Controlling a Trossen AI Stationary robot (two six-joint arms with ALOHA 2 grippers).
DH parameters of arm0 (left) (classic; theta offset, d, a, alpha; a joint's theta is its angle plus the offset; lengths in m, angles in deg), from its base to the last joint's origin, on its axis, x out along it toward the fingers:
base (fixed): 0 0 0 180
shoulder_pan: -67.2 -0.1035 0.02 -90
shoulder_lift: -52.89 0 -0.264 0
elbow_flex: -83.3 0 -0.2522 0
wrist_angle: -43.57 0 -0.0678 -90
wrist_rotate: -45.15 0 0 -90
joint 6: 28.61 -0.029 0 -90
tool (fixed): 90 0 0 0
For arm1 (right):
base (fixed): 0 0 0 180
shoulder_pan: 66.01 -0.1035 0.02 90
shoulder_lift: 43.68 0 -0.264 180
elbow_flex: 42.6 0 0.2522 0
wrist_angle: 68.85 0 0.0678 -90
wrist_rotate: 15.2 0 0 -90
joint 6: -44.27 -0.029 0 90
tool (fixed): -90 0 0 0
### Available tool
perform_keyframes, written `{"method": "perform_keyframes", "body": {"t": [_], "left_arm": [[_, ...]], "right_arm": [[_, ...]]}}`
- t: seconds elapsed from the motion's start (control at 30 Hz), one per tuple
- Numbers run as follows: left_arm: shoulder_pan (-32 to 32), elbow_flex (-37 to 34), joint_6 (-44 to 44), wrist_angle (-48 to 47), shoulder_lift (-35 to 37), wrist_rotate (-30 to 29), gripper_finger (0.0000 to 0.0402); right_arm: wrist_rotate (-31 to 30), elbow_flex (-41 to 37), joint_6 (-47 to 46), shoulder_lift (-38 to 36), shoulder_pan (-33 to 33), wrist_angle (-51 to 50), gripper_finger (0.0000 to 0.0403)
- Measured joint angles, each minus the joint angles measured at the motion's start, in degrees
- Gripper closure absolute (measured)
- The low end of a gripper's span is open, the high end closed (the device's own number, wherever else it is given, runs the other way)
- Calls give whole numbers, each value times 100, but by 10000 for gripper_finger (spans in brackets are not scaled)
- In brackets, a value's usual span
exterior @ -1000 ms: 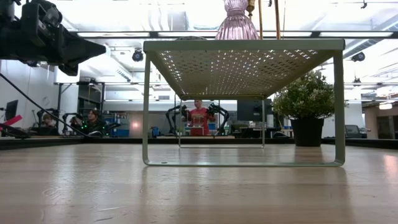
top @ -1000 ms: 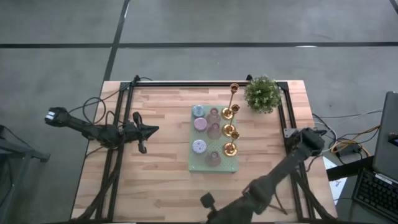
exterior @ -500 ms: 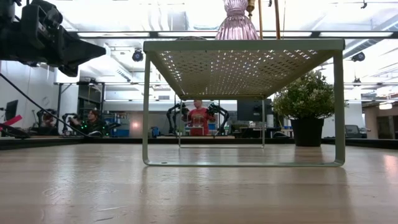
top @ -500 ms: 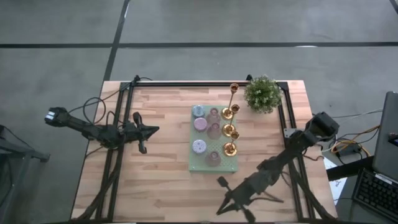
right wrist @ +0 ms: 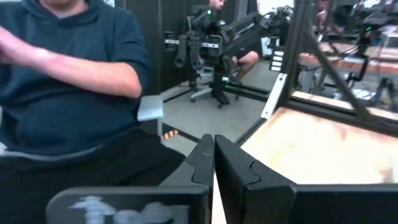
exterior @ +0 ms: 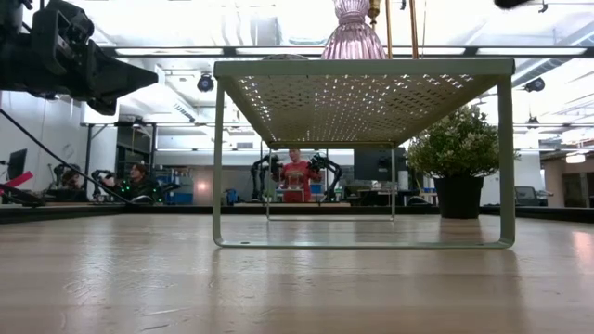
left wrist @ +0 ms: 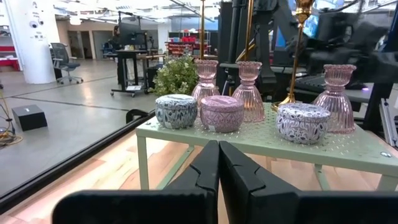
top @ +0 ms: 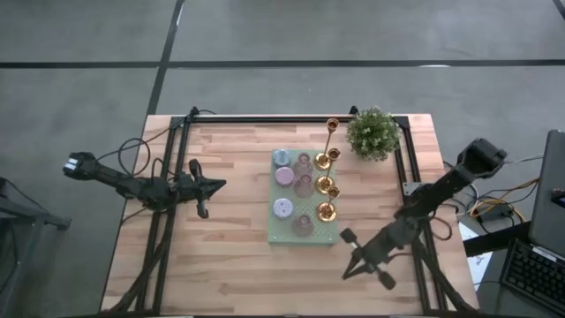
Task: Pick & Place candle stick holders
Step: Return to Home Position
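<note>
The candle stick holders stand on a pale green perforated stand (top: 275,231) at mid-table. They are three round pastel cups (top: 283,176), three pink glass holders (top: 304,186) and gold holders (top: 326,186), one of them tall (top: 332,129). The left wrist view shows the cups (left wrist: 221,114) and the glass holders (left wrist: 249,81) ahead. My left gripper (top: 221,185) is shut and empty, left of the stand, pointing at it; it also shows in its own wrist view (left wrist: 217,149). My right gripper (top: 348,270) is shut and empty, above the table's near right part; it also shows in its own wrist view (right wrist: 214,144).
A green potted plant (top: 372,133) stands at the far right, beside the tall gold holder. The stand is raised on thin legs (exterior: 219,167). A person in a dark blue top (right wrist: 68,81) is near the table's edge in the right wrist view. Bare wood lies left of and in front of the stand.
My right arm has swung from the table's near edge toward its right edge and a little toward the far edge, its gripper staying shut. My left arm and the holders have kept still.
</note>
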Motion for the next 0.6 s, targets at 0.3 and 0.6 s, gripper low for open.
{"method": "perform_keyframes", "body": {"t": [0.3, 0.6], "left_arm": [[0, 0, 0, -16, -2, -1, 388], [1, 0, 0, -37, -4, -1, 387]], "right_arm": [[-405, -1252, -141, -1414, 667, 262, 394], [881, -1885, -448, -2201, 2586, 385, 394]]}}
